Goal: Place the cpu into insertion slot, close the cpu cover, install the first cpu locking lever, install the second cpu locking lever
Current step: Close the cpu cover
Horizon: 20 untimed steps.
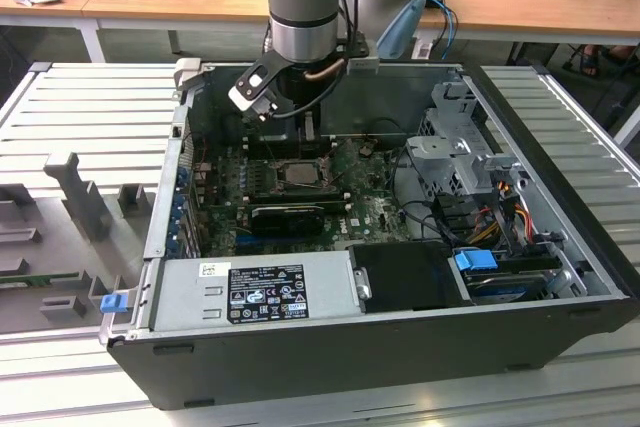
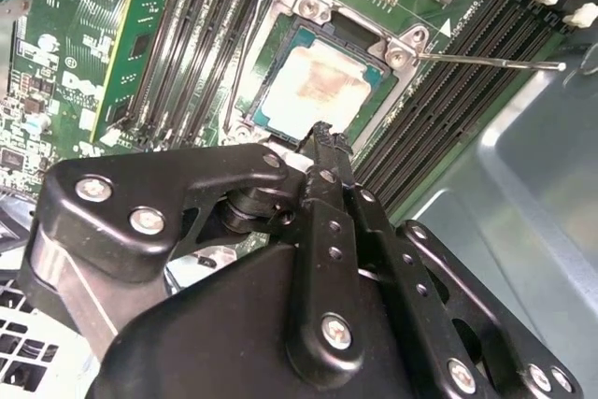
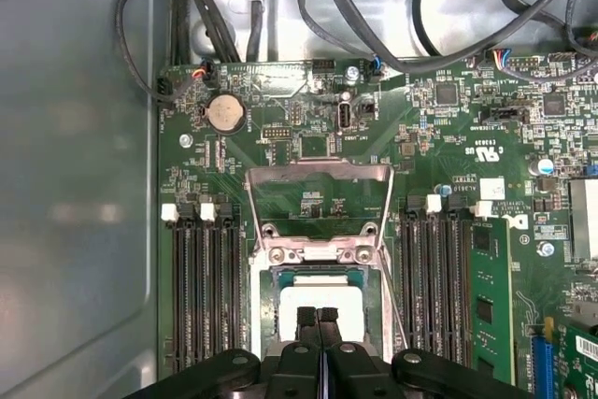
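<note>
Where the insertion slot [image 2: 348,36] lies open, one pale silvery-beige square cpu [image 2: 316,81] sits seated. One windowed cpu cover [image 3: 318,168] stands raised. The gripper [image 3: 319,317], fingers pressed together and empty, hovers above.

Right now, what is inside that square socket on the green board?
The cpu lies in the insertion slot, pale face up, with the cpu cover standing open. The shut gripper hides one edge of the chip, and the chip hides whatever lies beneath it.

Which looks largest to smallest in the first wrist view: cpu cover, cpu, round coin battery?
1. cpu cover, standing open
2. cpu, partly hidden by the gripper, so less sure
3. coin battery
</note>
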### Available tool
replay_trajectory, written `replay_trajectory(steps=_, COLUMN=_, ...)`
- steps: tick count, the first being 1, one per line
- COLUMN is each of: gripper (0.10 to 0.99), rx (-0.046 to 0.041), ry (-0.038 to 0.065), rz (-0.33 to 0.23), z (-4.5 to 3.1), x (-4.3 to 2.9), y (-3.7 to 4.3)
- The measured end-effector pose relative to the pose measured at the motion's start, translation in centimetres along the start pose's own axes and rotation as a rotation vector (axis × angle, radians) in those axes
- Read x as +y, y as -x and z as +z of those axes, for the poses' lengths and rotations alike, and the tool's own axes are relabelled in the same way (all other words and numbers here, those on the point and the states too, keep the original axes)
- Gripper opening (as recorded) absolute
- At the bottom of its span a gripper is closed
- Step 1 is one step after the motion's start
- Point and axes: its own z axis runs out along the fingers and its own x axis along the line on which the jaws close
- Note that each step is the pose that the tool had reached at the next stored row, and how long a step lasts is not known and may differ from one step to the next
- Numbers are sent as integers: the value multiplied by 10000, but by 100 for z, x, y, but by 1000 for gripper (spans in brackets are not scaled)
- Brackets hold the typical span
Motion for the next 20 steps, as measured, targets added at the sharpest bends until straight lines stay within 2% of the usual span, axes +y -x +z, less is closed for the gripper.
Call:
replay_trajectory(steps=4, gripper=106, rx=-1, ry=0, rz=2, z=-4, x=27, y=-1)
replay_trajectory(steps=8, gripper=106, rx=-8, ry=1, rz=2, z=-74, x=34, y=-5)
replay_trajectory(steps=20, gripper=106, rx=-8, ry=0, rz=2, z=-139, x=85, y=-10)
